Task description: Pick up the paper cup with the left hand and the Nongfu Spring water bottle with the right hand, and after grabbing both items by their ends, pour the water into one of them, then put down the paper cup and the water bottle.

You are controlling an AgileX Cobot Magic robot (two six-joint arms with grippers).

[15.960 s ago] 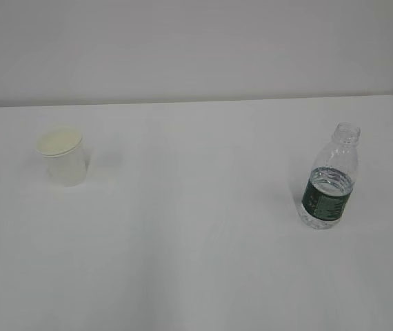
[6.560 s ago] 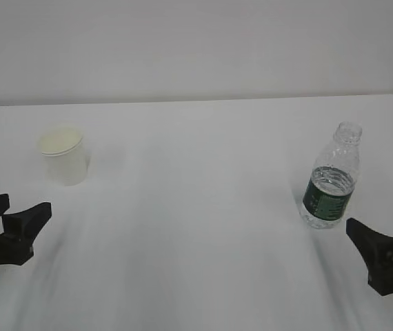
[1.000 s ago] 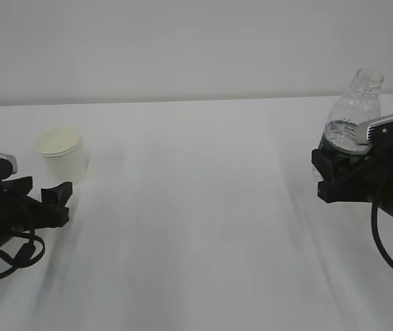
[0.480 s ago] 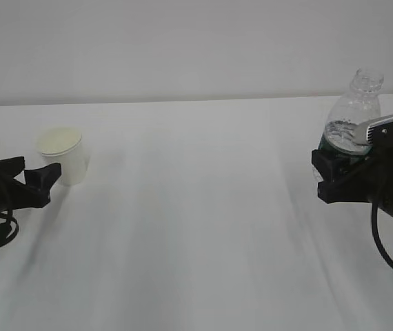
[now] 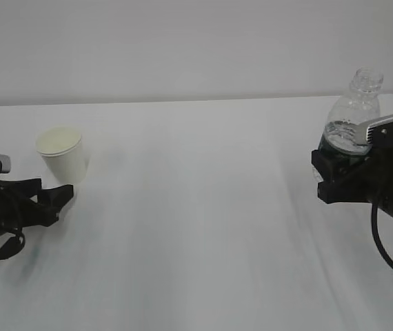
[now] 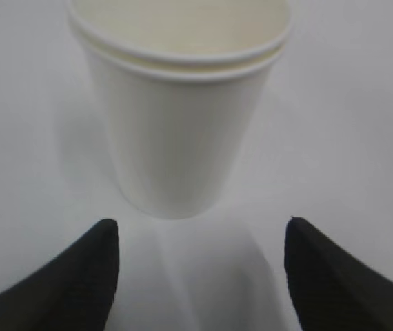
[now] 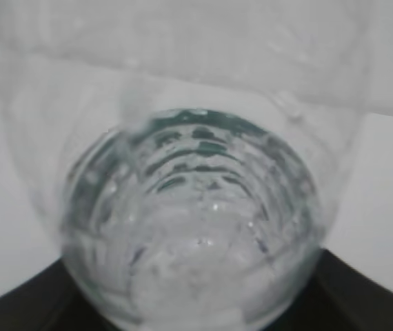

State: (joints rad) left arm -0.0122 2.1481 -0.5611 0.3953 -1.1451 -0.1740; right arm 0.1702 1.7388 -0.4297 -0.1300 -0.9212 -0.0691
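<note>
- The left hand (image 5: 57,198) is open and low on the white counter (image 5: 196,227), just in front of the paper cup (image 5: 63,155), not yet around it.
- In my judgement it should go forward until both fingers (image 6: 79,276) stand beside the cup's base, then close softly, because the thin paper wall can crush.
- The right hand (image 5: 334,176) grips the Nongfu Spring water bottle (image 5: 351,114) at its lower part and holds it upright, above the counter.
- The cup is white, tapered, with rolled rim; the bottle is clear, ribbed plastic, and the water (image 7: 189,234) fills only part of it.
</note>
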